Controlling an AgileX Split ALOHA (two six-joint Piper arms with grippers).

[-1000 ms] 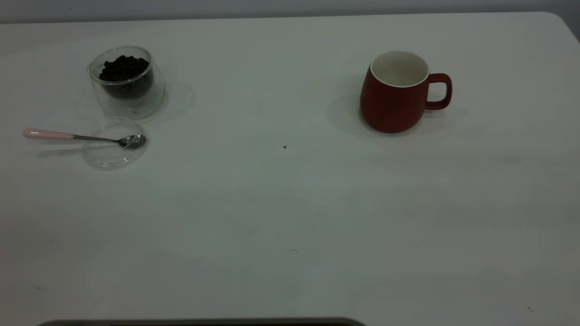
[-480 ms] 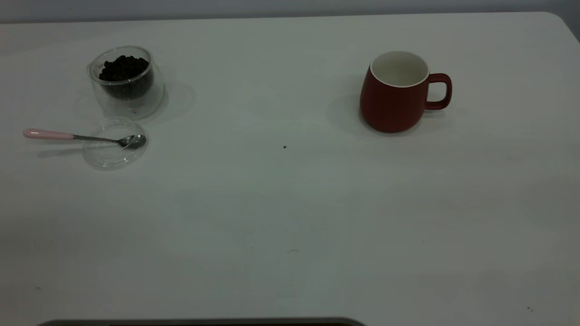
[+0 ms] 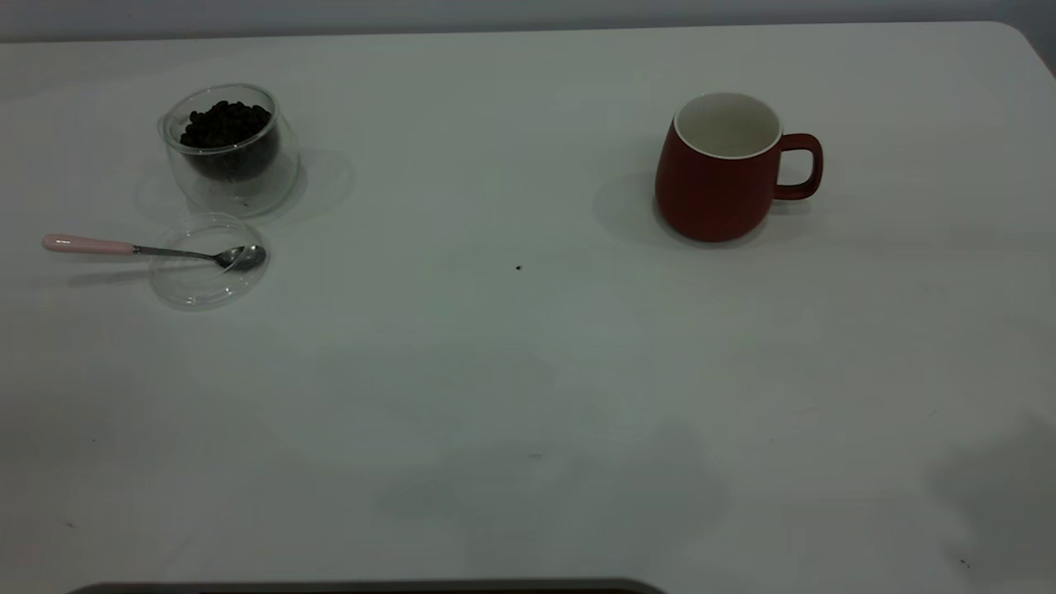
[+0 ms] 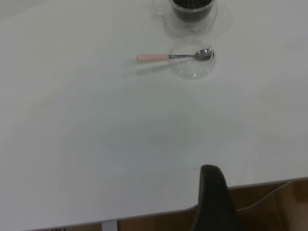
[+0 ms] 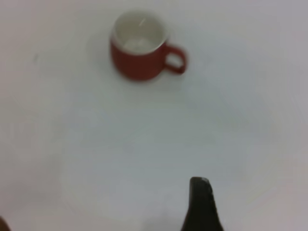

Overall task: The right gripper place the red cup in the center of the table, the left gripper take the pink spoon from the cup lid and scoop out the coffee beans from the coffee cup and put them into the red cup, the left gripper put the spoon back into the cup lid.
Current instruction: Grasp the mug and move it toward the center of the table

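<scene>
The red cup stands upright and empty at the right back of the table, handle to the right; it also shows in the right wrist view. The coffee cup with coffee beans stands at the left back. In front of it lies the cup lid, with the pink spoon resting bowl-in-lid, handle pointing left. The left gripper hangs over the table's near edge, far from the spoon. The right gripper is above the table, well short of the red cup. Neither gripper shows in the exterior view.
A tiny dark speck lies near the table's middle. The table's rounded corner is at the back right. Soft shadows lie on the near part of the table, at the centre and the right.
No object has moved. Darker shadows have appeared on the near part of the table at the centre and lower right.
</scene>
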